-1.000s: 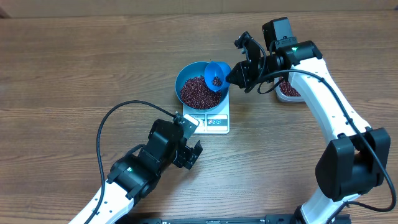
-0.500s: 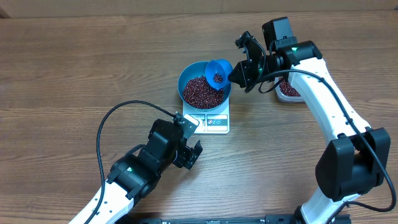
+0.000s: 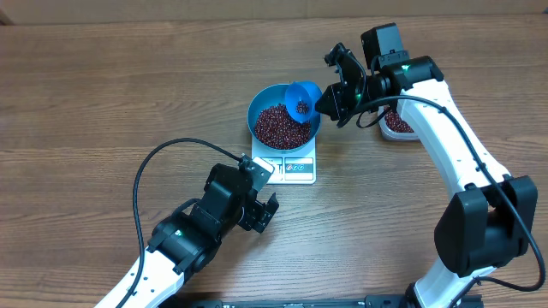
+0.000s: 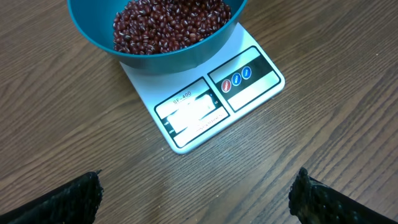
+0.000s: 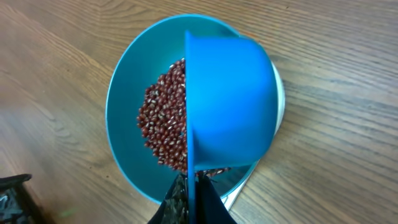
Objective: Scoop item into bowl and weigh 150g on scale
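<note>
The beans, small, oval and dark red-brown, lie as a loose maroon heap in the bottom of the bowl. The bowl is round, deep and bright blue. It stands on the scale, toward the rear of the white platform, so that the front strip is uncovered. That strip carries a display panel marked SF-400 and, beside it, a panel with one red and two blue round buttons. The display is washed out and cannot be read.

A small blue scoop hangs tilted over the bowl's right-hand rim, its mouth turned toward the heap. The overhead view shows a few beans inside it. The right gripper is clamped on the scoop's handle, with its dark fingers pressed together on the thin blue edge at the bottom of the right wrist view.

Behind the right arm, a clear plastic tub holds more of the same beans. It stands on the table well apart from the scale.

The left gripper is near the front of the scale. Its jaws are spread wide and hold nothing, and both fingertips are apart from the scale. A black cable loops from the left arm across the wooden table.
</note>
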